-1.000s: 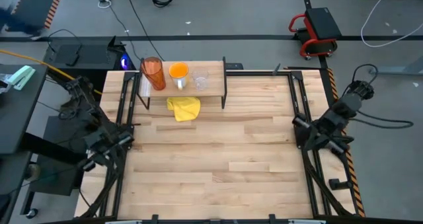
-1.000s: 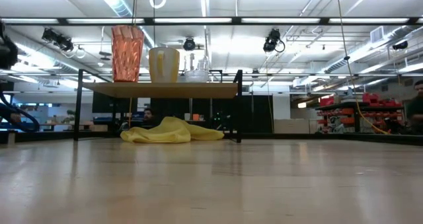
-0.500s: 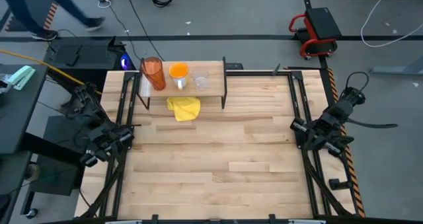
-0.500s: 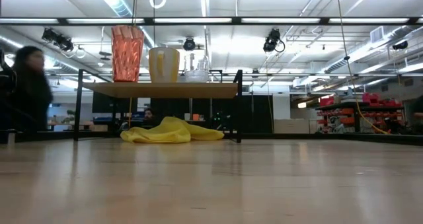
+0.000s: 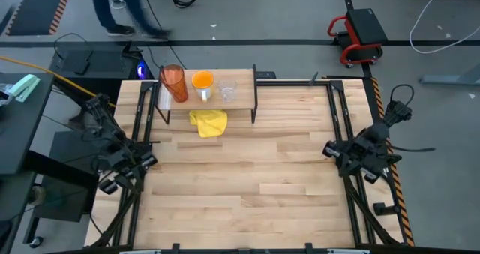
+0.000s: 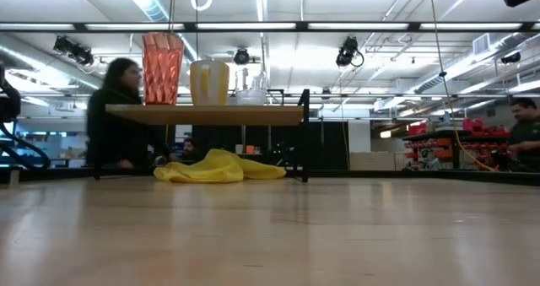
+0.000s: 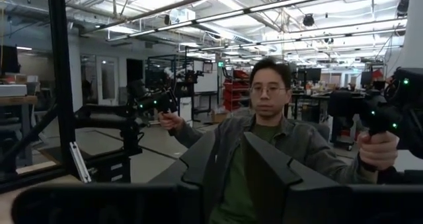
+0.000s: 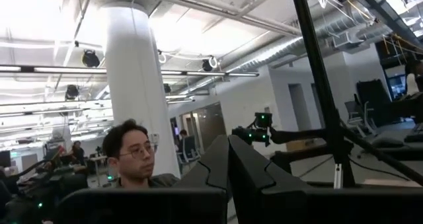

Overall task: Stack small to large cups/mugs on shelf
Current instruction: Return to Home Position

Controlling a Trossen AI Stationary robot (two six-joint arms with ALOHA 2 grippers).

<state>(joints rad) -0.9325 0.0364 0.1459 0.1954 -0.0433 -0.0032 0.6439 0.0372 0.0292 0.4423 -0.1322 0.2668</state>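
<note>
The shelf (image 5: 241, 98) stands at the table's far left on black legs; it also shows in the low view (image 6: 211, 115). On it stand, in a row, the tall orange-red tumbler (image 5: 174, 82) (image 6: 162, 67), the orange mug (image 5: 202, 82) (image 6: 209, 83) and the small clear cup (image 5: 228, 92) (image 6: 251, 95). My left gripper (image 7: 230, 151) is at the table's left edge (image 5: 124, 168), open and empty. My right gripper (image 8: 229, 151) is at the table's right edge (image 5: 352, 153), shut and empty. Both are far from the shelf.
A yellow cloth (image 5: 208, 123) lies on the table, partly under the shelf's near edge; it also shows in the low view (image 6: 218, 168). A person walks past beyond the table's far edge (image 5: 124, 7). Another person sits in both wrist views (image 7: 264, 151).
Both arms have shifted a little toward the table's near edge, and my right arm's end has swung toward the table's left. A person has walked along behind the far edge. The cups and the cloth have stayed still.
</note>
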